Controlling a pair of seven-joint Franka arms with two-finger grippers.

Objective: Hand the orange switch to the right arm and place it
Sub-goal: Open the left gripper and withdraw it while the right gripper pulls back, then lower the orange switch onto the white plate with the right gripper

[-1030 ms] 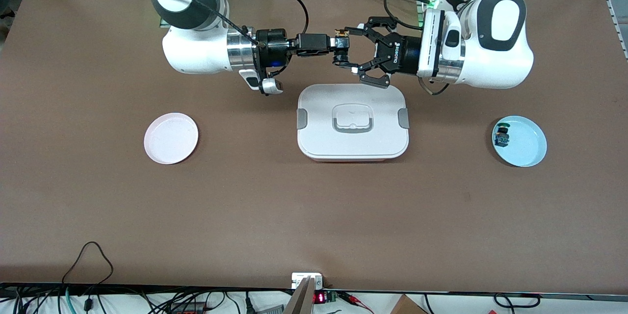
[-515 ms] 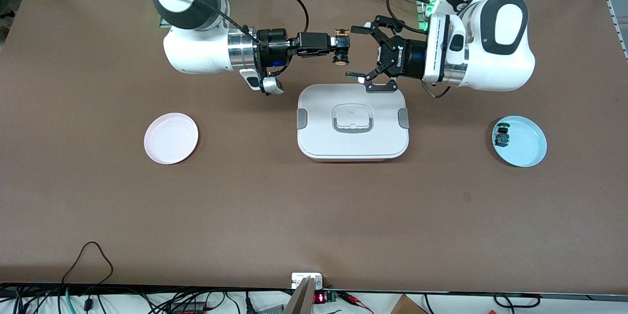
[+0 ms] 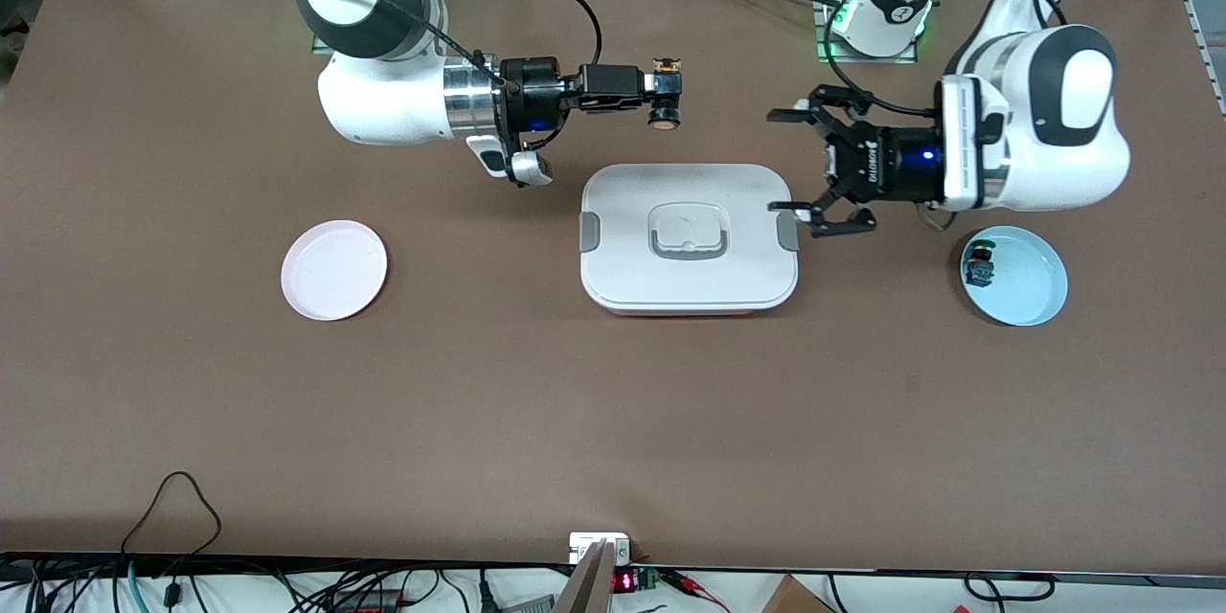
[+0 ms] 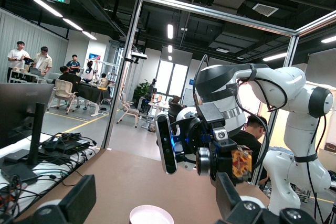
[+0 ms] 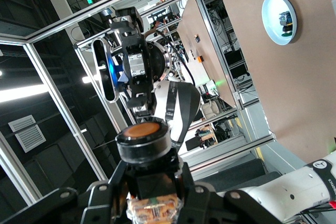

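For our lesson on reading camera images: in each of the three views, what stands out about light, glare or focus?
Front view: even light, soft shadows under the white box, a green glow at the left arm's base. Left wrist view: bright ceiling strips, the right gripper with the orange switch sharp. Right wrist view: tilted, the switch's cap large, dark background.
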